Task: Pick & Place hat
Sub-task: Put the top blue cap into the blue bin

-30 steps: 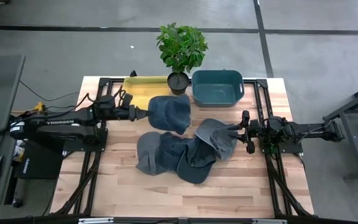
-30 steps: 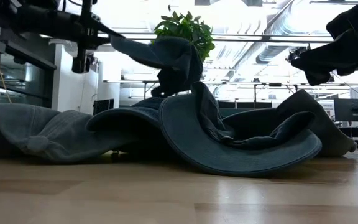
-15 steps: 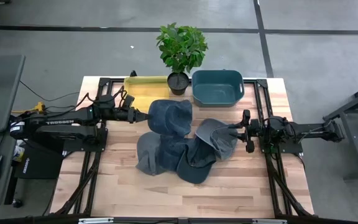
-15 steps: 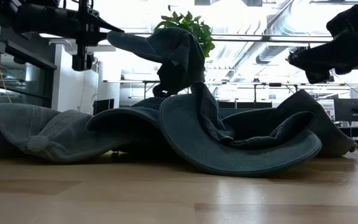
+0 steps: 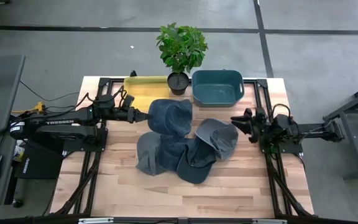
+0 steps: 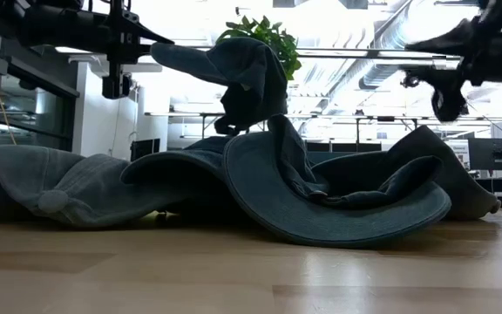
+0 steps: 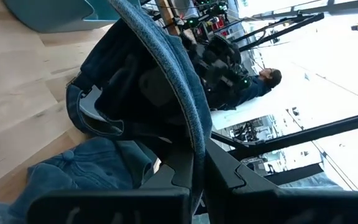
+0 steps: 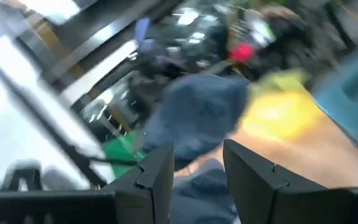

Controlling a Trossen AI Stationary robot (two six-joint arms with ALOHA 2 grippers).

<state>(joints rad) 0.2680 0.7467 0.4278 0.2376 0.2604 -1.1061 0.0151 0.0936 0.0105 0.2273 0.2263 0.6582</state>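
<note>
right gripper withdrawn, hat still lifted

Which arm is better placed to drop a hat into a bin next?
Left. Its gripper already holds a raised hat beside the yellow bin. The right gripper is empty and open, off the pile.

An industrial lab or workshop is indicated: a wooden workbench is set on a grey concrete floor, exposed ceiling ducts and strip lighting are seen, with monitors on desks behind.
</note>
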